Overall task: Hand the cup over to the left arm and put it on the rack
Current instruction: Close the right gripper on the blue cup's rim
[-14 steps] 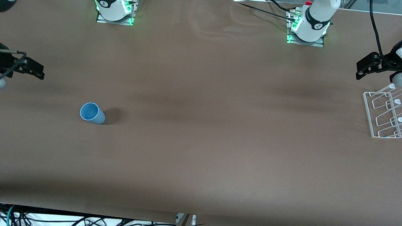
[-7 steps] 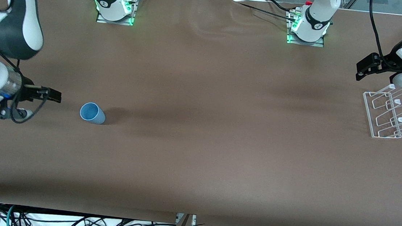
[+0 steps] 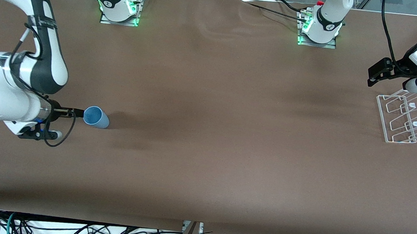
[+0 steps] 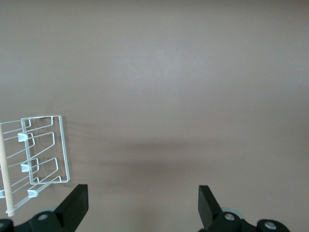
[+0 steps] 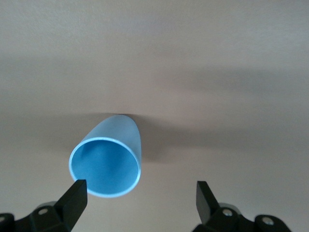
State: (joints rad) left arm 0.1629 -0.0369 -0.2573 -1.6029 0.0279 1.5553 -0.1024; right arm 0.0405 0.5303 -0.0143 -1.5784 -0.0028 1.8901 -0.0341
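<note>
Your right gripper (image 5: 140,200) sits spread just beside the cup (image 3: 96,117), which stands toward the right arm's end, well apart from the rack (image 3: 406,118). Off-centre, one finger may topple it. The left gripper (image 4: 142,208) waits spread high above the table

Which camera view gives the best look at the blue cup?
The right wrist view: the cup stands large with its open mouth facing the camera, near one of the open right gripper's fingers. The front view shows it small on the table. The left wrist view misses it.
</note>
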